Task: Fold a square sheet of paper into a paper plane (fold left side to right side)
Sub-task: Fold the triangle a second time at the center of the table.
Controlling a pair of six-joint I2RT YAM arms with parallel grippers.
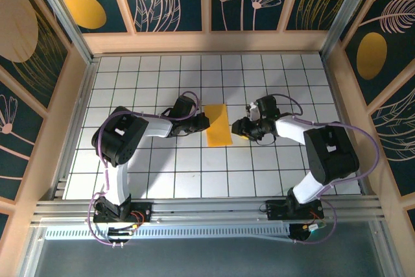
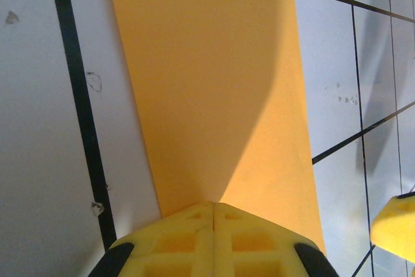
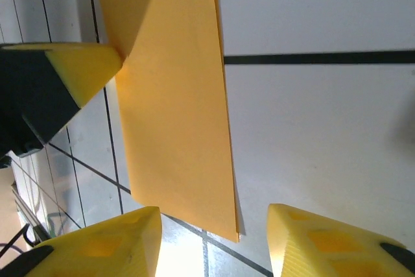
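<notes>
Sheet inventory, top ext.: square sheet of paper (image 1: 218, 124), folded to a narrow rectangle, lies mid-table (image 1: 162, 180); left gripper (image 1: 201, 123) at its 9 o'clock edge, right gripper (image 1: 237, 128) at 3 o'clock. Left wrist: left gripper clenched, tips on the sheet near its edge at 9 o'clock. Right wrist: right gripper released, jaws apart, holding nothing. Risk: w/ only closed tips pinning, the fold may spring open or the sheet skid if nudged.

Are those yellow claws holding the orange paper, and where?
Nothing looks gripped. The left gripper, shut, touches the folded sheet of paper at its left edge; the right gripper stands open beside it.
</notes>
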